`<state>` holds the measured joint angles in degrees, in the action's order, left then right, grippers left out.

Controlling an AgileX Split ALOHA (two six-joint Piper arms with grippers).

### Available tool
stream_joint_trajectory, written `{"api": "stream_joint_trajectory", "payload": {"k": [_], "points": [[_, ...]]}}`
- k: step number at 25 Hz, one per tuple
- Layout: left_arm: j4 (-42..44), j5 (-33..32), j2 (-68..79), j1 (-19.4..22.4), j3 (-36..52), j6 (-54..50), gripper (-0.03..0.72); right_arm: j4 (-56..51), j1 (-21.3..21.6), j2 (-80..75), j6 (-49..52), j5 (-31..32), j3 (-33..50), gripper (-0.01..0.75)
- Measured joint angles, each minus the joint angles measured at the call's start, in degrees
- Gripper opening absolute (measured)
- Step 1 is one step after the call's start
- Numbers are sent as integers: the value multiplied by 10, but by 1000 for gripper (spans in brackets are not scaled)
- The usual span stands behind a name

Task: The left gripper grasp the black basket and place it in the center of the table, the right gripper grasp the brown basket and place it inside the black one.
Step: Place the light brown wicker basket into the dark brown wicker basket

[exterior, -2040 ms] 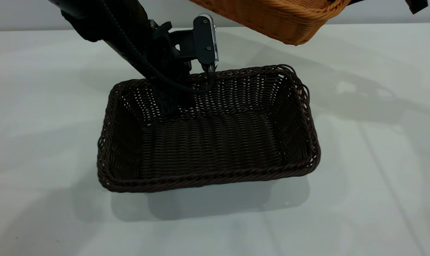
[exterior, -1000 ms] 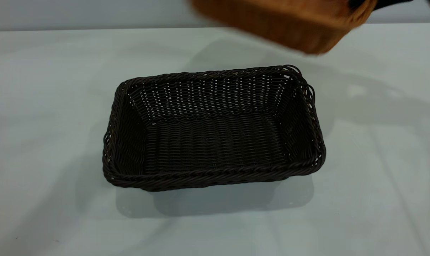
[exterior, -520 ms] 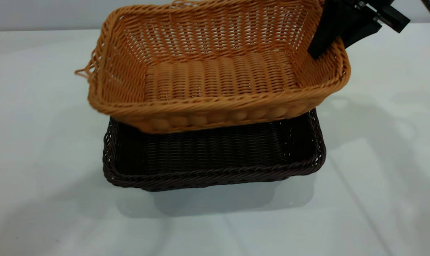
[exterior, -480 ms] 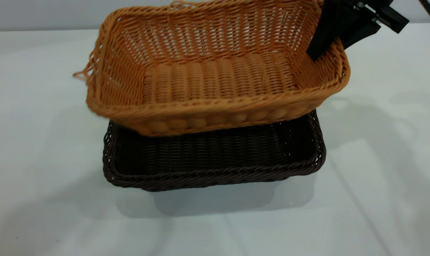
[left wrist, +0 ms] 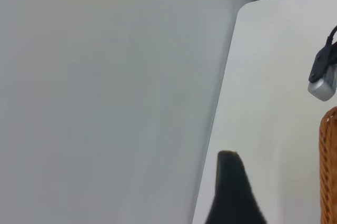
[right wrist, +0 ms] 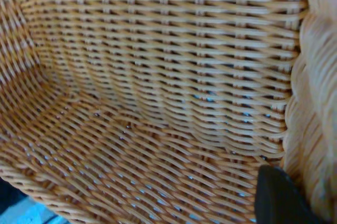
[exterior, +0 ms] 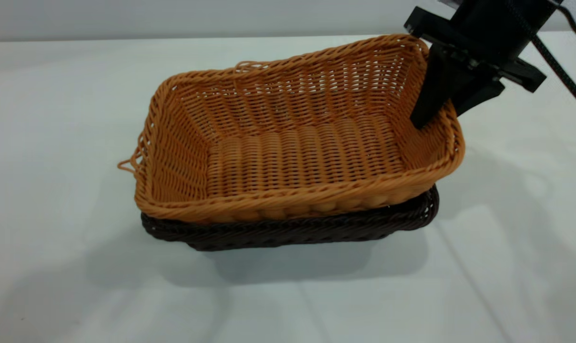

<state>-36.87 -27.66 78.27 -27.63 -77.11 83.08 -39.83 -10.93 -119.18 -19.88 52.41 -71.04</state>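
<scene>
The brown basket (exterior: 297, 157) sits nested in the black basket (exterior: 316, 228) near the middle of the table (exterior: 59, 119), its right end a little higher. My right gripper (exterior: 442, 112) is shut on the brown basket's right wall, one finger inside and one outside. The right wrist view shows the basket's weave (right wrist: 158, 76) and the inner finger (right wrist: 279, 197) against the wall. My left gripper is out of the exterior view. In the left wrist view one black finger (left wrist: 231, 192) shows over the table (left wrist: 274, 103), apart from the brown basket's rim (left wrist: 329, 166).
A loose wicker loop (exterior: 128, 164) sticks out of the brown basket's left end. Only the black basket's front rim and right corner show under it. The left wrist view shows the table's edge and a small black and silver part (left wrist: 324, 79) with a cable.
My left arm let go of the black basket and left the view. My right gripper brought the brown basket over and lowered it into the black one.
</scene>
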Motion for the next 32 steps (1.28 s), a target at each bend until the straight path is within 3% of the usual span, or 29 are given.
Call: {"api": "stream_joint_trajectory", "payload": {"k": [8,13,19,22,26,32], "points": [[0,-2,0,0,0,0,367,-16,0,-33,4,-19,1,131],[0,-2,0,0,0,0,361,-17,0,-38,4,-8,1,281],[0,-2,0,0,0,0,360,-17,0,-38,-52,45,-1,500],[0,-6,0,0,0,-1,360,-17,0,-38,-55,89,-19,568],[0,-20,-4,0,0,-4,358,-11,0,-38,-52,146,-68,578],[2,-44,-53,0,1,-13,358,20,1,1,17,151,-103,549]]}}
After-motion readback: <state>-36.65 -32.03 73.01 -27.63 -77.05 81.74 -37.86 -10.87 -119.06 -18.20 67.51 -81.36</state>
